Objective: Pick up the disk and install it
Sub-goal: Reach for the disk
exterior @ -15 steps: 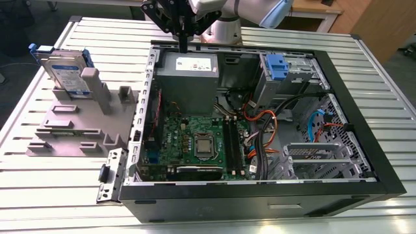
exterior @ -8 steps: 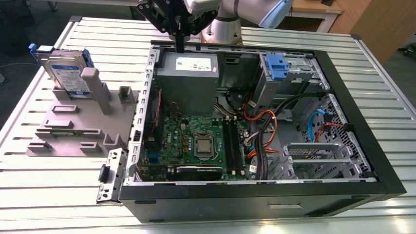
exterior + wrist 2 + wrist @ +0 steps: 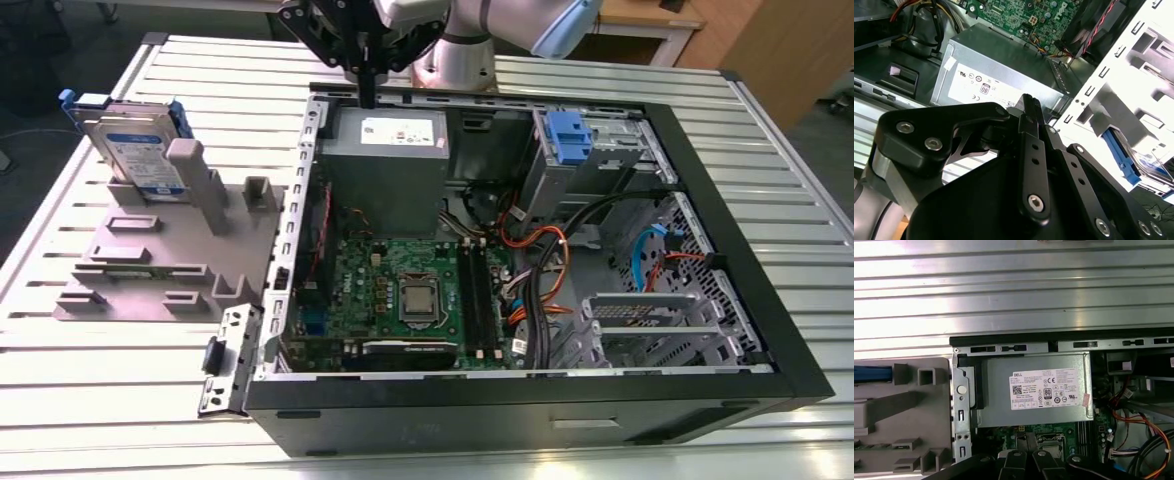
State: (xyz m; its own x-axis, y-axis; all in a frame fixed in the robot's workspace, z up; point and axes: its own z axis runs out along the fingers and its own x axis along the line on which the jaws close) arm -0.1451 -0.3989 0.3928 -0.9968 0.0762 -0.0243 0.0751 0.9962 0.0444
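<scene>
The disk (image 3: 134,150) stands upright in a grey holder (image 3: 147,260) on the table, at the exterior view's left beside the open computer case (image 3: 534,400). It is silver with a white-and-blue label and blue side rails. One blue rail of the disk (image 3: 1126,160) shows in the second wrist view, and the disk's blue edge (image 3: 871,374) in the first wrist view. My gripper (image 3: 367,95) hangs over the case's back edge, just above the grey power supply (image 3: 387,150). The fingers (image 3: 1030,107) are pressed together and hold nothing. The disk is well off to the side of them.
Inside the case lie the green motherboard (image 3: 407,285), loose orange and black cables (image 3: 547,250), a blue clip (image 3: 567,135) on the drive bay and a metal drive cage (image 3: 641,320). The ribbed metal table (image 3: 134,380) surrounds the case.
</scene>
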